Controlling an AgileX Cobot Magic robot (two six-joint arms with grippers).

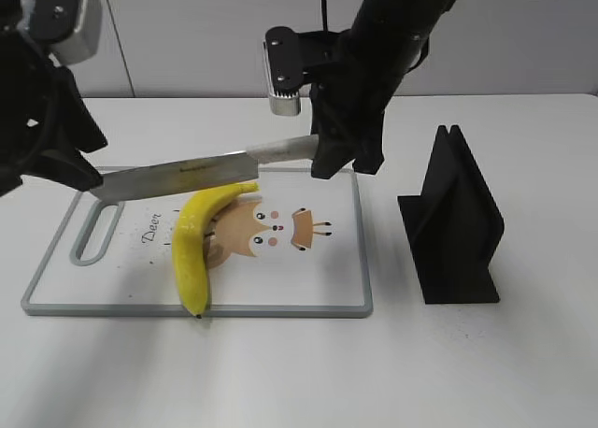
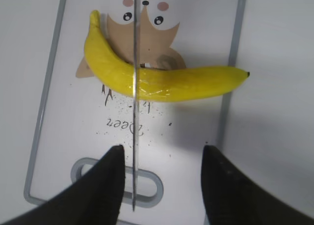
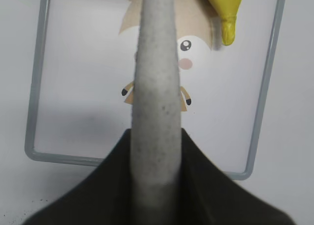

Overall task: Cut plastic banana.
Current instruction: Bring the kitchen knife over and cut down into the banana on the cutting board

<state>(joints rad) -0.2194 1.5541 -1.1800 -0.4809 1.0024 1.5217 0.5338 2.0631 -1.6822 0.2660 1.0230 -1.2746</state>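
The plastic banana lies on the white cutting board, stem toward the back. My right gripper is shut on the grey handle of a knife, whose blade is held level just above the banana. In the left wrist view the blade crosses the banana about a third of the way from its stem. My left gripper is open over the board's handle end, with the knife tip between its fingers and untouched. The right wrist view shows the handle and the banana's stem.
A black knife stand sits on the white table to the right of the board. The board carries a cartoon deer print and a handle slot at its left end.
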